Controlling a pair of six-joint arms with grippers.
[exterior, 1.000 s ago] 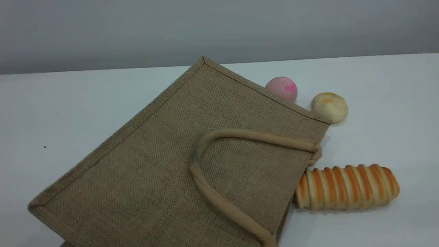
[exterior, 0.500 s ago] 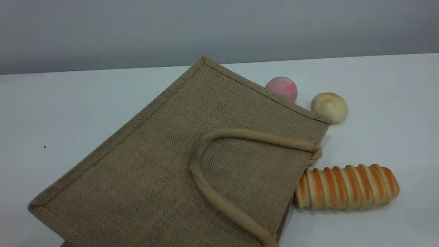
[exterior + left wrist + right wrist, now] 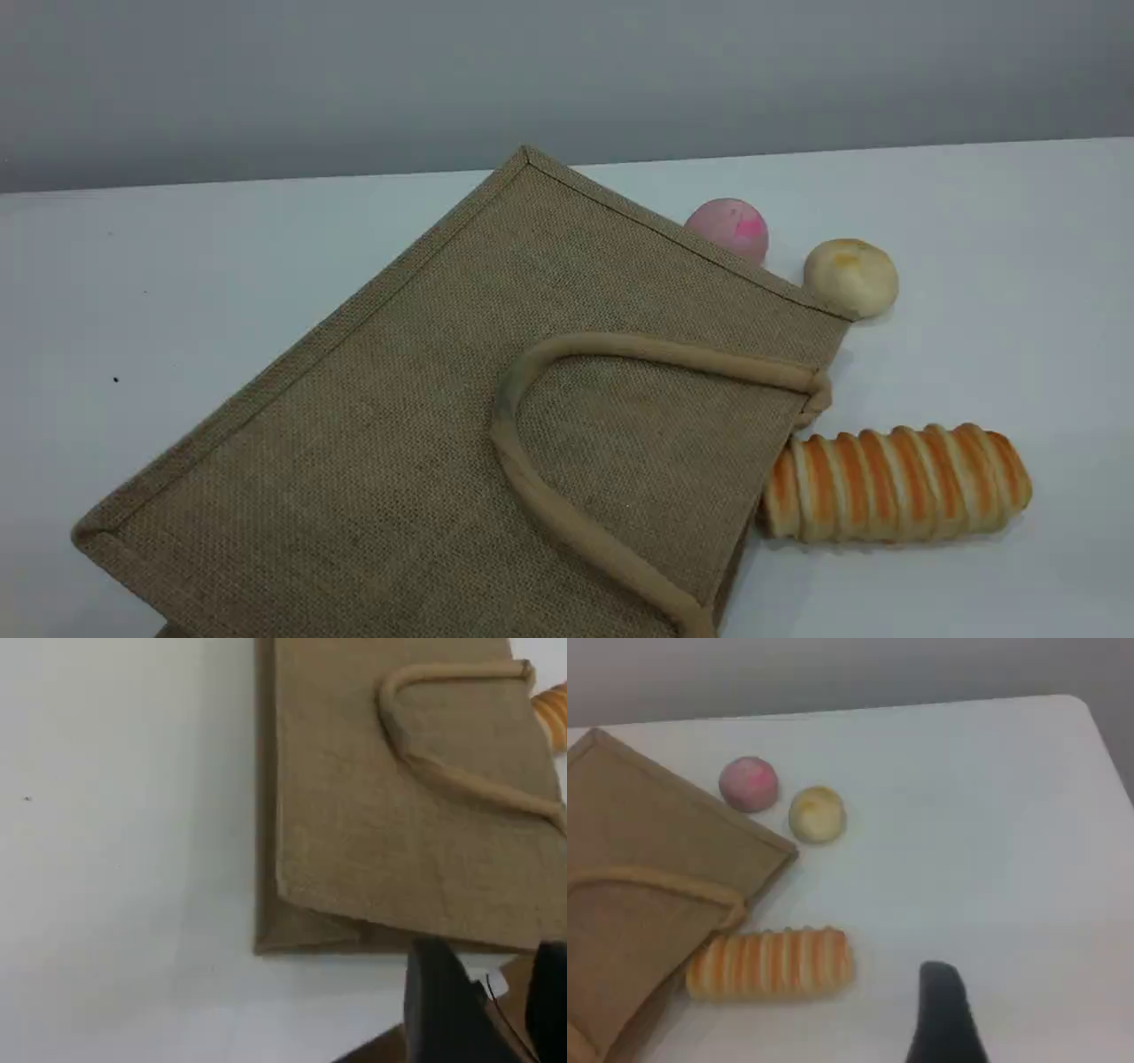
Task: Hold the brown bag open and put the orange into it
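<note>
The brown bag lies flat on the white table with its mouth toward the right, and one beige handle rests on top of it. It also shows in the left wrist view and the right wrist view. The orange is out of view in every frame. Neither arm shows in the scene view. My left gripper hovers off the bag's lower edge with a gap between its two dark fingers and nothing in it. Only one fingertip of my right gripper shows, above bare table right of the bag, holding nothing.
A pink ball and a pale yellow bun sit behind the bag's right corner. A striped bread roll lies against the bag's mouth. The table's rounded far corner shows in the right wrist view.
</note>
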